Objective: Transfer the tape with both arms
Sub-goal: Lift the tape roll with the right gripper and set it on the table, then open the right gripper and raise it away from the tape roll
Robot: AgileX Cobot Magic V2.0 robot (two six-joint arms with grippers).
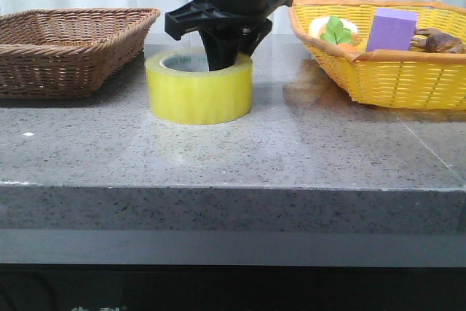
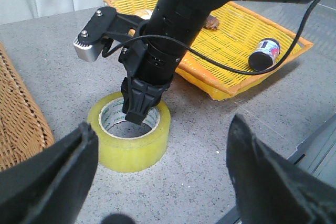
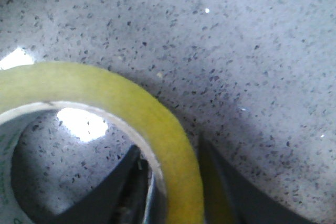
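The tape is a wide yellow roll lying flat on the grey stone table, at the middle back. My right gripper is opening to let go of it, one finger inside the core and one outside the far wall. In the right wrist view the roll's wall sits between my right gripper's two fingers. My left gripper shows only in its own wrist view, wide open and empty, short of the tape and above the table. That view also shows the right arm's finger in the core.
A brown wicker basket stands at the back left, close to the tape. A yellow basket at the back right holds a purple block and food items; a can lies in it. The table's front edge runs across.
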